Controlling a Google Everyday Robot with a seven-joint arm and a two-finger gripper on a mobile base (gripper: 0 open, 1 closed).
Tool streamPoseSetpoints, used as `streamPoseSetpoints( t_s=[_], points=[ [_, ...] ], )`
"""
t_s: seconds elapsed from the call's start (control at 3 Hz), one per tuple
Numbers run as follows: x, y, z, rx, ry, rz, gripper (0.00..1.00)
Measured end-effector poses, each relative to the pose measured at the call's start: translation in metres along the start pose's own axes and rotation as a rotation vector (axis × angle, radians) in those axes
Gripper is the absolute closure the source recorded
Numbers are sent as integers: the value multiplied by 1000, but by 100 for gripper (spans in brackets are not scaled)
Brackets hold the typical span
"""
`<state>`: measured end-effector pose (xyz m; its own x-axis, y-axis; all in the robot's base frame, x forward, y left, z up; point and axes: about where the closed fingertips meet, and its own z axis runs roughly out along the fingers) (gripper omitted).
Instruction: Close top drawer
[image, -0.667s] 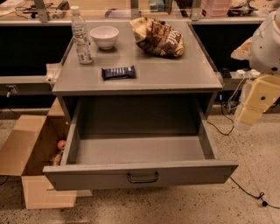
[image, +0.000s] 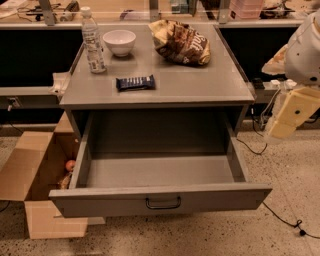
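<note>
Camera view: top drawer (image: 215, 199) pulled far out, hand (image: 292, 114) off to its right.
Your drawer stands open and empty under the worktop (image: 200, 82), its flat front facing you with the black handle (image: 163, 203) at centre. The hand hangs beside the cabinet's right side, apart from the drawer; how far open it is you cannot tell, and nothing shows in it. Expect stiff, fairly heavy metal on runners: press on the front near the handle, centred, so it does not skew.
</note>
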<state>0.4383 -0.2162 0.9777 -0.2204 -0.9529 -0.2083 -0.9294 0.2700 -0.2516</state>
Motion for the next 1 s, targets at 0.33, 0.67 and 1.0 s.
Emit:
streamPoseSetpoints(
  t_s=[0.33, 0.67, 1.0],
  points=[
    [-1, 13, 12, -27, -59, 45, 29],
    [-4, 18, 15, -37, -83, 58, 27],
    [-4, 18, 15, -37, -83, 58, 4]
  ],
)
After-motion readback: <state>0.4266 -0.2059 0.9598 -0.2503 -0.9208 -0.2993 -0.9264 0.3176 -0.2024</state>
